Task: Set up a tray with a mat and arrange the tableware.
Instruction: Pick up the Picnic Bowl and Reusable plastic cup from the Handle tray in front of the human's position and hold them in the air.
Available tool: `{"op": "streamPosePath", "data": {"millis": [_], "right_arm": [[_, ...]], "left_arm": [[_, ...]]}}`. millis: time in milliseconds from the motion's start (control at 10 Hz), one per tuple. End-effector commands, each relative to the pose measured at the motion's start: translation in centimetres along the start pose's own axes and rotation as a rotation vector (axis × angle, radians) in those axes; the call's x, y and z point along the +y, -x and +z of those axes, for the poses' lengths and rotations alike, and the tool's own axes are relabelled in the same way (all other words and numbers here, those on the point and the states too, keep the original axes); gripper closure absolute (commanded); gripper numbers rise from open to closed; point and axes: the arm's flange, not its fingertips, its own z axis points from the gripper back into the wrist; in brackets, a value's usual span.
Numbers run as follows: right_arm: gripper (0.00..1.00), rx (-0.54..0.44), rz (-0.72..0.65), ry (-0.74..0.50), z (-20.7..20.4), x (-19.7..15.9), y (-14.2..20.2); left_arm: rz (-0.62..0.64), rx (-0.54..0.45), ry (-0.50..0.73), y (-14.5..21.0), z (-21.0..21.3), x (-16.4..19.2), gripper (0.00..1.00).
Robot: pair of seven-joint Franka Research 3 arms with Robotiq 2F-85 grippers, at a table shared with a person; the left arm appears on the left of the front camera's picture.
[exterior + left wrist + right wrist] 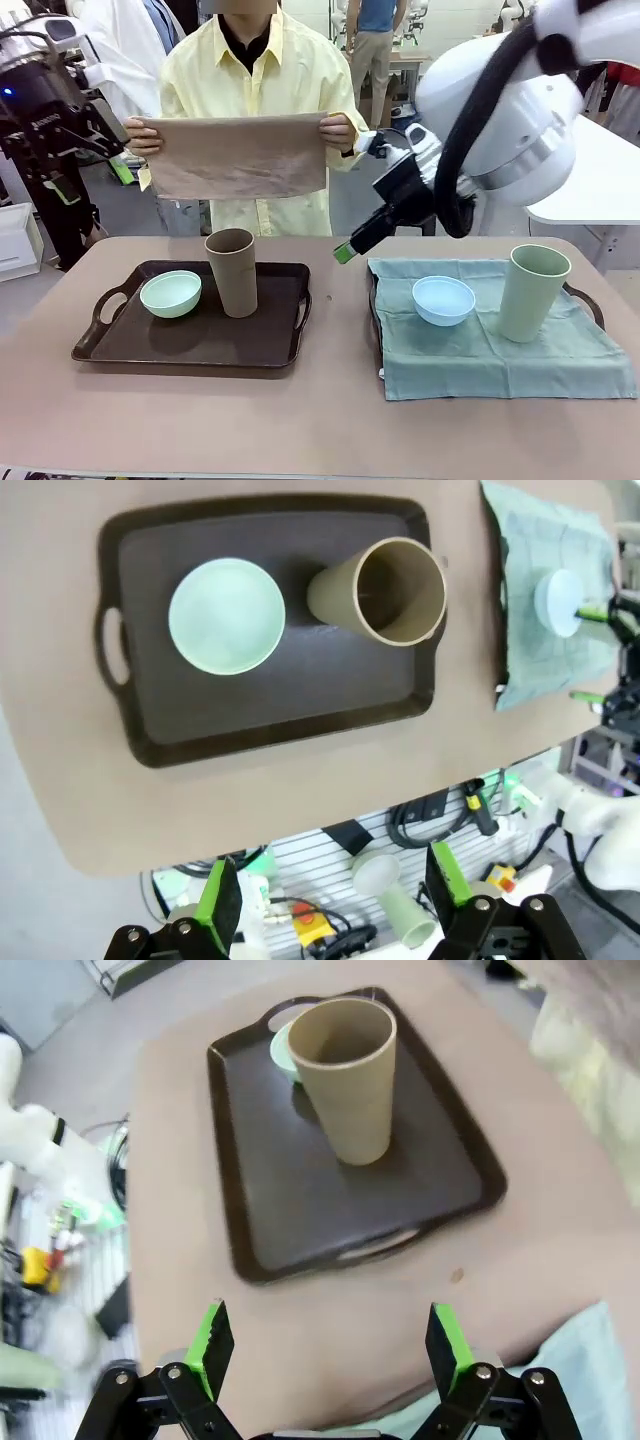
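While the left gripper (330, 885) and right gripper (328, 1340) hover wide open and empty, the mint bowl (170, 293) and brown cup (232, 272) sit on the bare dark tray (150, 342), so both likely need lifting off before the person's tan mat (237, 155) goes down.

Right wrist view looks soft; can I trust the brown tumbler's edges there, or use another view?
Right wrist view: tall brown matte plastic tumbler slightly blurred. Left wrist view: sharper, but wide-angle tilts it. Front view: crisp, even light, soft shadows.
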Motion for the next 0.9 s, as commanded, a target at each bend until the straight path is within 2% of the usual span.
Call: {"op": "streamPosePath", "data": {"millis": [0, 100, 200, 400, 600, 700, 800], "right_arm": [[0.00, -0.086, 0.208, 0.077, -3.9, -2.4, -0.5], [0.00, -0.090, 0.246, 0.073, -5.2, -3.0, -1.0], [0.00, -0.083, 0.283, 0.053, -6.8, -3.9, -1.7], [0.00, -0.088, 0.324, -0.076, -10.7, -3.9, -3.4], [0.00, -0.088, 0.297, -0.123, -12.6, -3.9, -3.8], [0.00, -0.064, 0.310, -0.062, -11.0, -3.0, -3.6], [0.00, -0.064, 0.310, -0.062, -11.0, -3.0, -3.6]], "left_arm": [[-0.064, -0.024, -0.096, -0.9, -0.9, 1.2, 0.03], [-0.051, -0.051, -0.129, -1.2, -2.1, 2.2, 0.03], [-0.067, -0.066, -0.216, -2.1, -4.0, 3.0, 0.03], [-0.093, -0.097, -0.334, -2.4, -6.0, 3.2, 0.03], [-0.117, -0.142, -0.329, -2.7, -7.2, 3.6, 0.03], [-0.106, -0.075, -0.313, -2.8, -6.1, 3.7, 0.03], [-0.106, -0.075, -0.313, -2.8, -6.1, 3.7, 0.03]]}}
